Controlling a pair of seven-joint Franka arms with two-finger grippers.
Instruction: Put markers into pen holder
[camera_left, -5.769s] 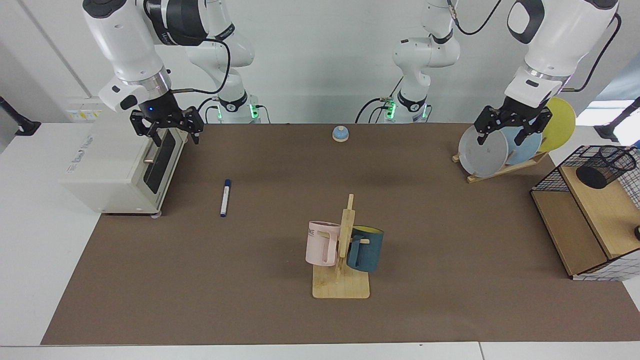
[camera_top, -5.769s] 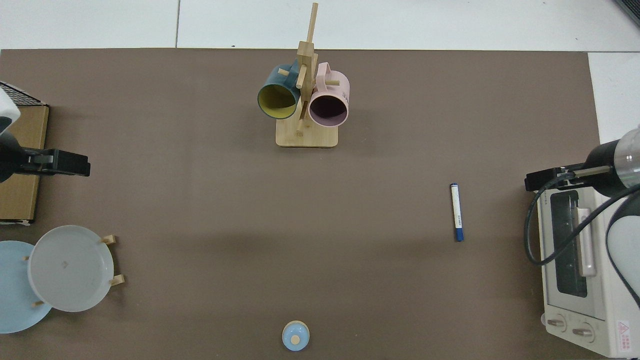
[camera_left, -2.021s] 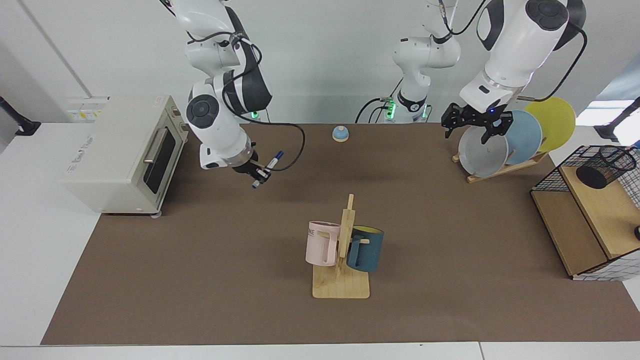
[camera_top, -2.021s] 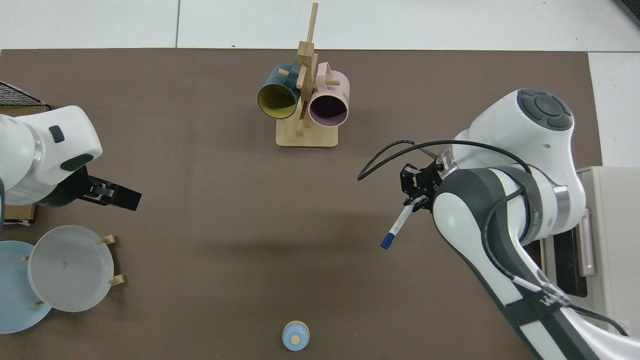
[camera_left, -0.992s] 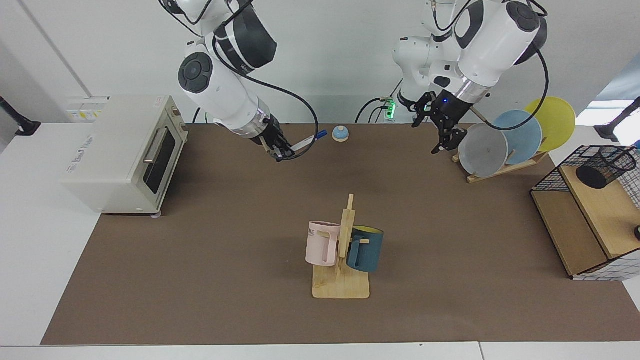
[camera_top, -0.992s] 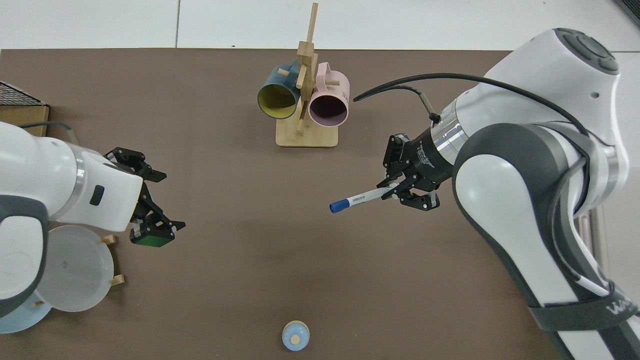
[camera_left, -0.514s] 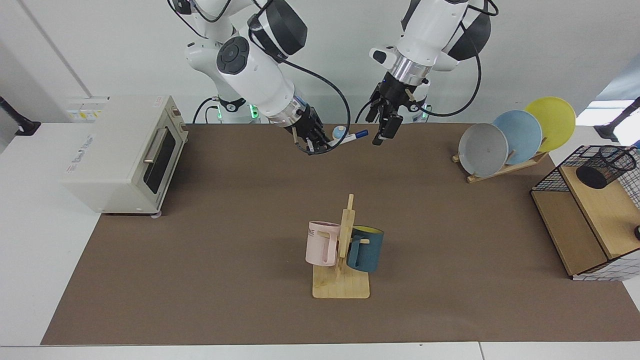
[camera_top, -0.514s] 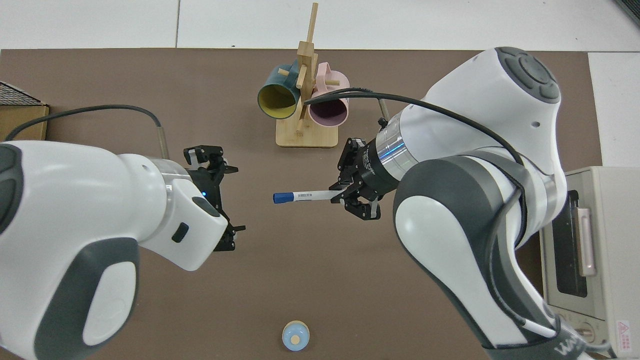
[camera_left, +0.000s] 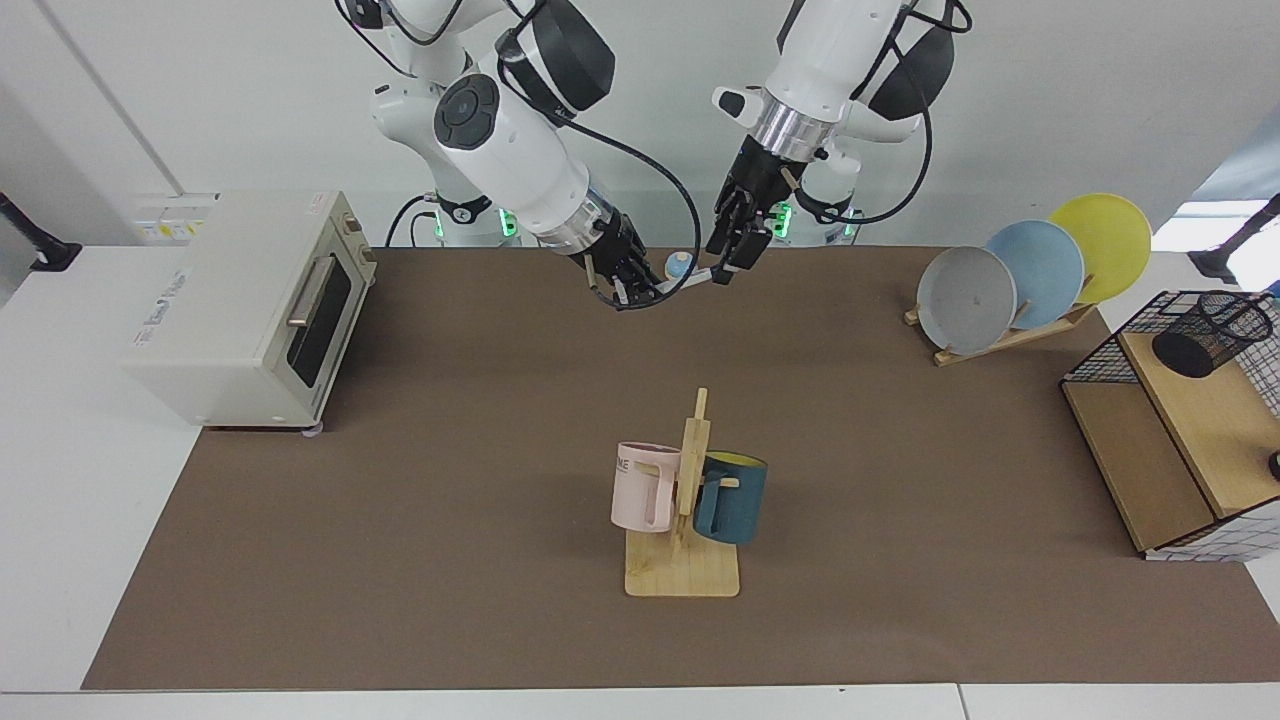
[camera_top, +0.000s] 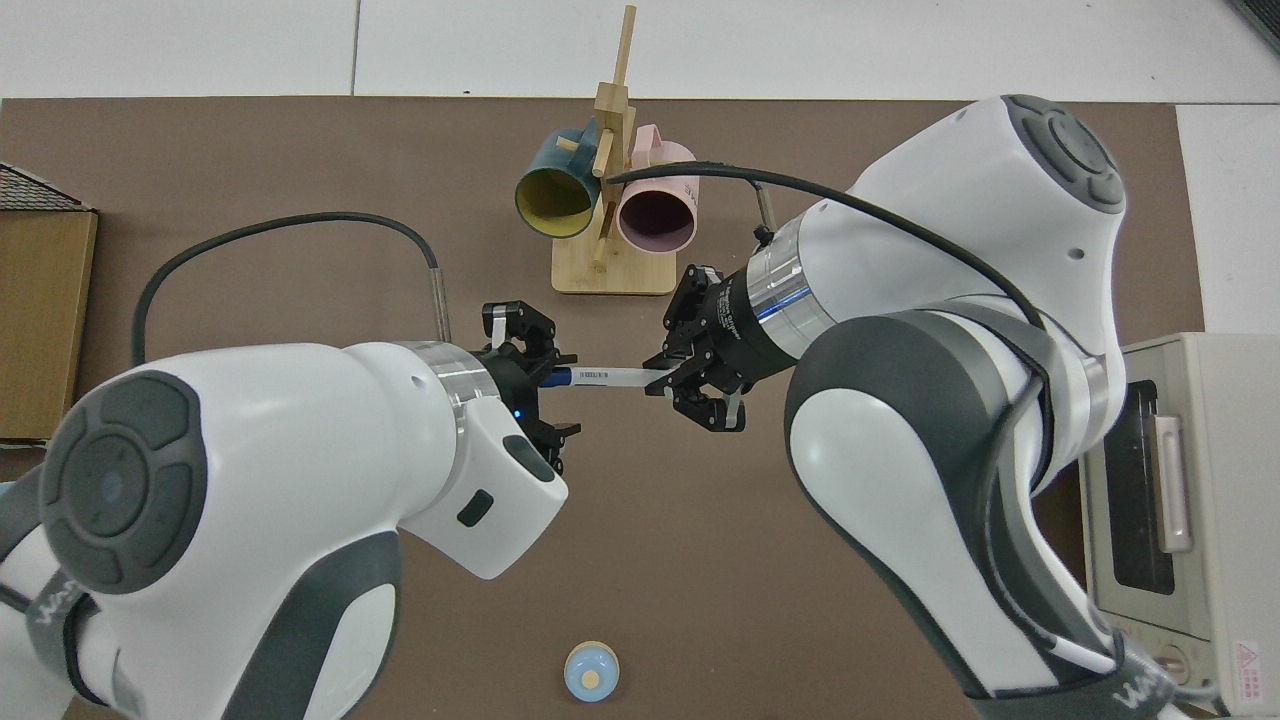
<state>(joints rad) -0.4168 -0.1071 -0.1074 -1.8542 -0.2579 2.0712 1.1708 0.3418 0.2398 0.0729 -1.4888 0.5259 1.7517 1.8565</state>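
Top view | right gripper (camera_top: 690, 385) clamps marker (camera_top: 610, 376) by its tail, in mid-air over bench | left gripper (camera_top: 540, 385) has closed in since half a second ago, cap between parted fingers | handover pending | pen holder (camera_left: 1215, 332) far off on shelf (camera_left: 1180, 440)

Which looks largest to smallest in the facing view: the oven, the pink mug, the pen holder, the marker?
1. Oven
2. Pink mug and pen holder look alike; the mug seems nearer, so I leave them unranked.
3. Marker

"ME" on pink mug (camera_left: 640, 487), other print unreadable
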